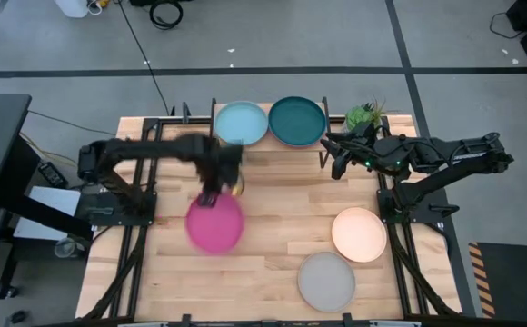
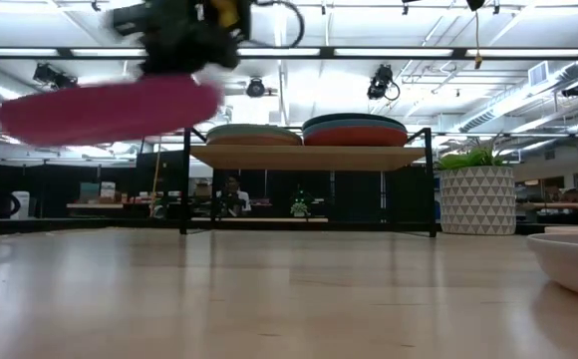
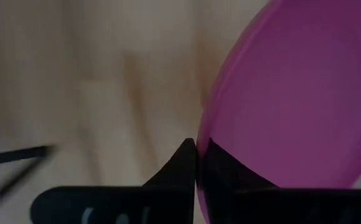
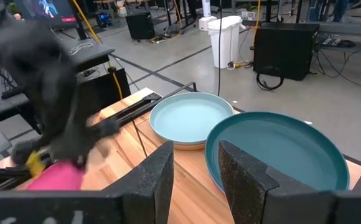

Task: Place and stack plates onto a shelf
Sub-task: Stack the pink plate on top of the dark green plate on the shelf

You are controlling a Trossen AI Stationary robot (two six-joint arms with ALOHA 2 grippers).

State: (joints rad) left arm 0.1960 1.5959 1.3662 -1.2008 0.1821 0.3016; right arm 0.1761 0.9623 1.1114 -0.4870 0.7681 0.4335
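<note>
Above the table, left gripper [image 3: 196, 163] jaws pinch the seemingly near-level magenta plate [image 1: 214, 222].

Bright, even ceiling strip lighting; soft shadows on the table. The left gripper [image 1: 211, 193] and its magenta plate [image 1: 214, 223] are smeared by motion blur.

Your two arms are matte black, jointed tubes. The left gripper [image 1: 211, 193] shows a yellow patch; the right gripper's [image 4: 196, 167] fingers [image 4: 246, 171] carry grainy black pads.
</note>
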